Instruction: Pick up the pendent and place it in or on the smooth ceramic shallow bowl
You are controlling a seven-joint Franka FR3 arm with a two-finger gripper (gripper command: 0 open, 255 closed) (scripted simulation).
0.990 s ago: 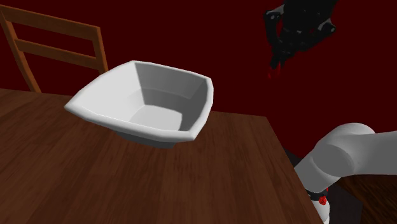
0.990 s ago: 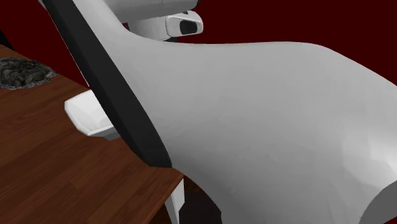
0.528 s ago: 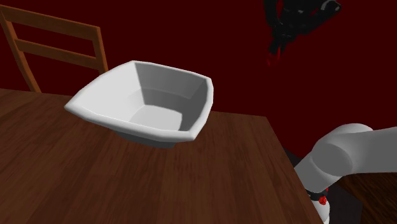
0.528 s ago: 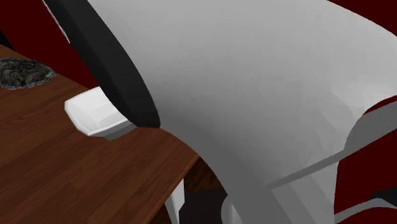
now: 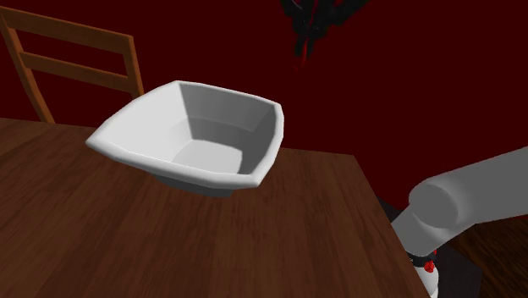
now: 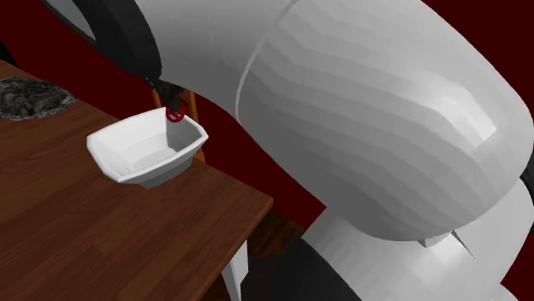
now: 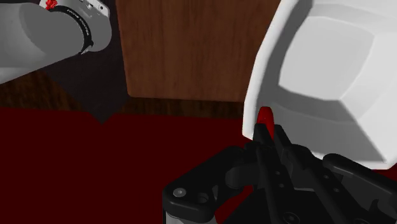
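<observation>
The black gripper (image 7: 266, 145) has its fingers pinched shut on the red pendant (image 7: 265, 119), which pokes out past their tips as a little loop hanging downward. It is held just above the white bowl (image 5: 224, 127), and along the gripper's line of sight it lies over the bowl's rim rather than its hollow. I'd judge the drop needs a short carry inward to the bowl's middle, then a lowering before release, or it may clip the rim and fall outside. The bowl sits near the edge of a dark wooden table (image 5: 271, 245). Behind the bowl stands a wooden chair (image 5: 76, 63), and farther along from the bowl lies a dark rubbly heap (image 6: 26, 96). Deep red walls close the room.
</observation>
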